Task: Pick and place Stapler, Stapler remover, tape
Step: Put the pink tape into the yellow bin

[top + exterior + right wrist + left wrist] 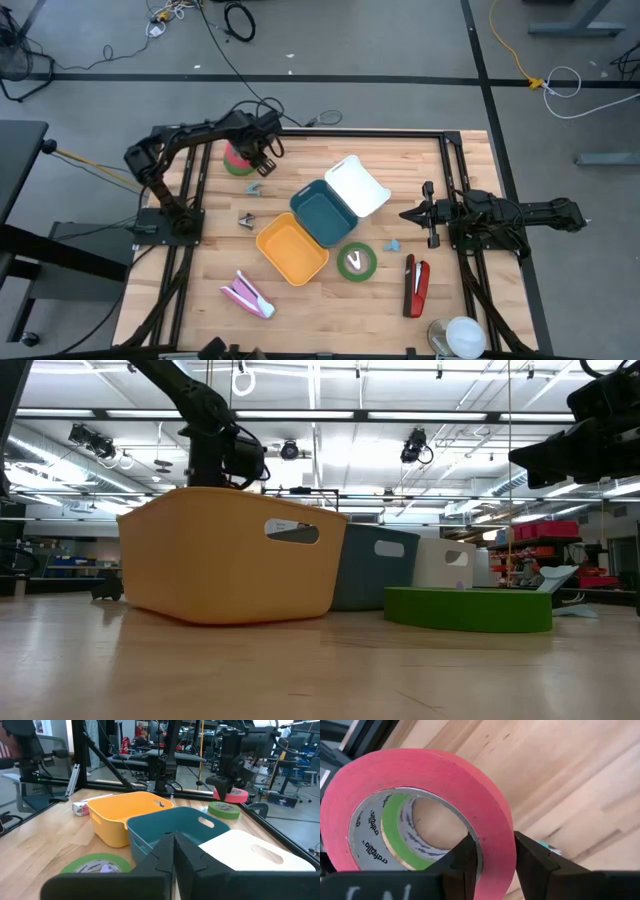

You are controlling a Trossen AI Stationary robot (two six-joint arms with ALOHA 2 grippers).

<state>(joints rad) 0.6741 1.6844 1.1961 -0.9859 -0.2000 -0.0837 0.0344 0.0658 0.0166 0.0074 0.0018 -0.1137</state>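
Closest to the lens in the left wrist view, a pink tape roll fills the picture: a broad, smooth ring with a grey printed cardboard core, and the left pincer pinches its wall, one dark finger inside the hole and the other on the outer face. In the right wrist view that roll hangs clear above a green tape roll lying flat at a far corner of the pale wood-plank worktop. Three open plastic bins with rounded corners and slotted handles sit in a diagonal row at mid-worktop, touching one another: an orange bin, a teal bin and a white bin. From above, all three show only their bare floors. A second green tape ring lies flat just beside the orange and teal bins. A red and black stapler lies near the front right, a pink and white stapler near the front left. Small grey-blue staple removers lie scattered near the bins. The right pincer is held still above the worktop at the right side with its fingers pressed together, pointing at the bins.
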